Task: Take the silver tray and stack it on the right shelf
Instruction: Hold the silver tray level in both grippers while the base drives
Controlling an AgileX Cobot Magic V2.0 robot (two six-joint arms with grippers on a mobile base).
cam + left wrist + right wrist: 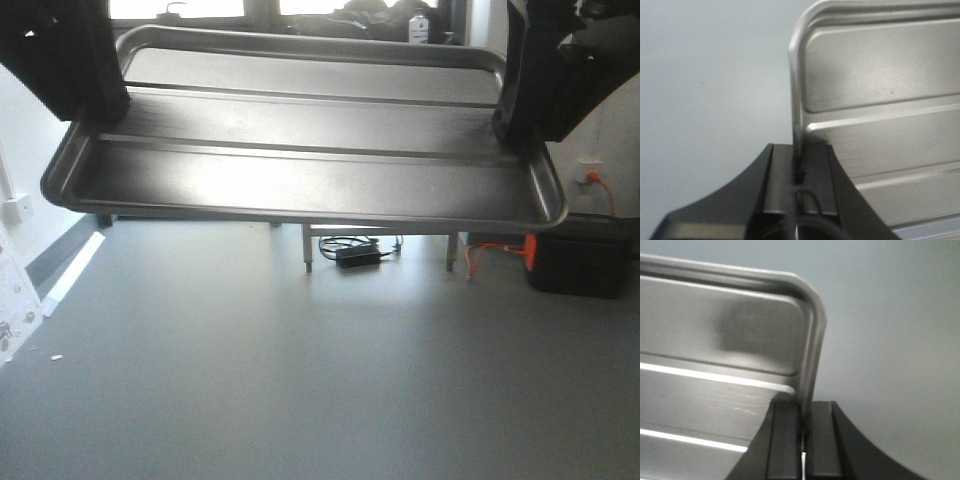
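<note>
The shallow rectangular silver metal tray (300,150) is softly shiny satin sheet, with bright streaks along the ridges on its floor. Close up, that floor shows a fine brushed grain and a few hairline scratches, and the rolled rim is smooth and shiny. The left pincer (800,156) and right pincer (804,412) look like black matt plastic with smooth flat faces. The grey floor (300,380) is smooth with a dull sheen.

I have the silver tray (300,150) held aloft, roughly level, with its long side across my front view. It is shiny, shallow and round-cornered, with a raised rim and two long ridges along its bottom. The left fingers (782,180) and right fingers (785,440) pinch its short-end rims.
</note>
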